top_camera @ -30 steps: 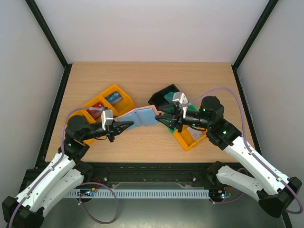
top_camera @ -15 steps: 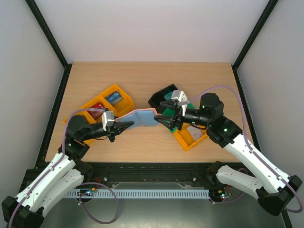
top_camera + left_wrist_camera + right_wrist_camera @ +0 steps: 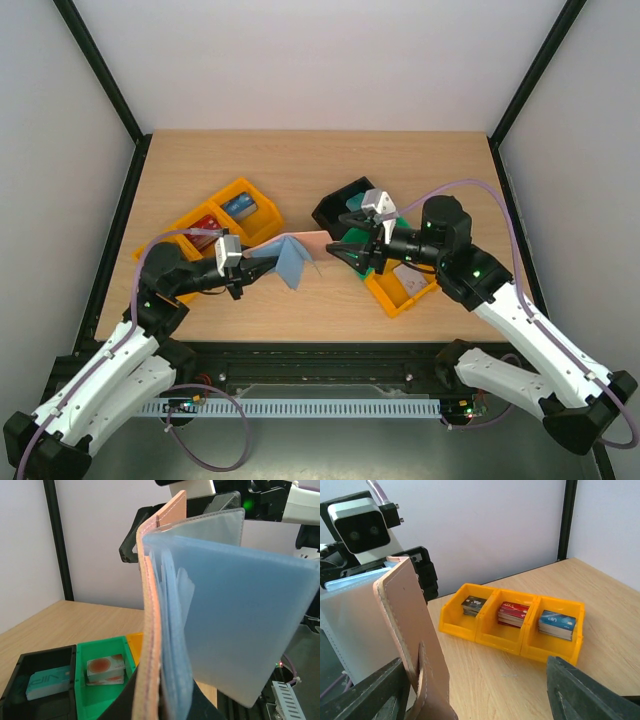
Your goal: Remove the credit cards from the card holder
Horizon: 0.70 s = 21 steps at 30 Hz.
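While pinched in left gripper (image 3: 268,266), card holder (image 3: 292,264) on edge, lengthwise toward wide-spread right gripper (image 3: 338,250)

Upright: brownish-pink folding card holder (image 3: 410,625), left of yellow three-compartment plastic bin (image 3: 500,641). Bin holds dark card stack (image 3: 473,605), red card stack (image 3: 513,614), blue card stack (image 3: 557,625).

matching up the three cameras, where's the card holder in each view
top external: card holder mid-table, between the two arms, held by the left gripper.
left wrist: card holder fills the centre, pink cover edge-on, blue sleeves fanning right.
right wrist: card holder at lower left, pink cover toward the camera.
shared landmark: the wooden table, seen in all three.
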Tool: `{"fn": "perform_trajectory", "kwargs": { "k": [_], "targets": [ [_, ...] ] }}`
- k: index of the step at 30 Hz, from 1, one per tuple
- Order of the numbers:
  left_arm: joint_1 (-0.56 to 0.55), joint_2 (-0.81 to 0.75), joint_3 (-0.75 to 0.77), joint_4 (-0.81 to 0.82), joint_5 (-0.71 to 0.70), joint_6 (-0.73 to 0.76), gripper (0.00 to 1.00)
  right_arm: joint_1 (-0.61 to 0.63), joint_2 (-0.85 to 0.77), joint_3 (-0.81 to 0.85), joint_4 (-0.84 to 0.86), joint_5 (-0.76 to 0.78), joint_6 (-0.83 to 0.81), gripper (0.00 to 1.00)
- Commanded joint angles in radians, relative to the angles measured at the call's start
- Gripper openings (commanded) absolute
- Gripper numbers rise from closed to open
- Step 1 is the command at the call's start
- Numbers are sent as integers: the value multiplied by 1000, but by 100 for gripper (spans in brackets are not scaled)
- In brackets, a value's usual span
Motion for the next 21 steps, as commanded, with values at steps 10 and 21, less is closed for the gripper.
{"fn": "perform_trajectory", "kwargs": {
  "k": [10,21],
  "targets": [
    [-12,7,-25,64,-46,-80,2,4,50,-31,129,-127,126,76],
    [-14,14,-36,76,-62,-104,2,11,64,-79,210,-96,213,54]
  ]
}}
